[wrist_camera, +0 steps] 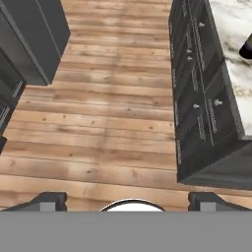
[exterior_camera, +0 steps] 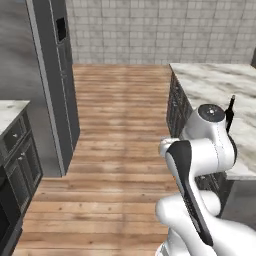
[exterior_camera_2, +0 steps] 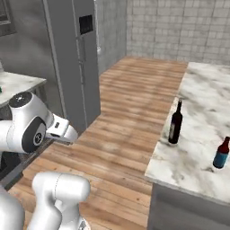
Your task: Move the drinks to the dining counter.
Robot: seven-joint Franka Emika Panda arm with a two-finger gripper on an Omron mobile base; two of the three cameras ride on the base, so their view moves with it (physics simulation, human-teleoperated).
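The dining counter [exterior_camera_2: 202,108] is a long white-grey marble slab on my right, also seen in the left base view [exterior_camera: 215,82] and in the hand view [wrist_camera: 229,24]. A tall dark wine bottle [exterior_camera_2: 175,123] with a pale label stands upright near its near edge. Its neck pokes out behind my arm [exterior_camera: 230,111]. A small brown-red bottle [exterior_camera_2: 221,154] with a blue label stands to the right of it. My gripper [wrist_camera: 129,202] is open, nothing between its fingertips [wrist_camera: 49,201], and it looks down at the wooden floor left of the counter.
A tall grey fridge [exterior_camera: 55,75] [exterior_camera_2: 76,58] stands on the left. In front of it sits a small marble worktop [exterior_camera: 10,112] [exterior_camera_2: 18,83] with dark cabinet drawers. Dark drawers [wrist_camera: 202,98] line the counter's side. Wooden floor [exterior_camera: 120,130] runs between them to the tiled wall.
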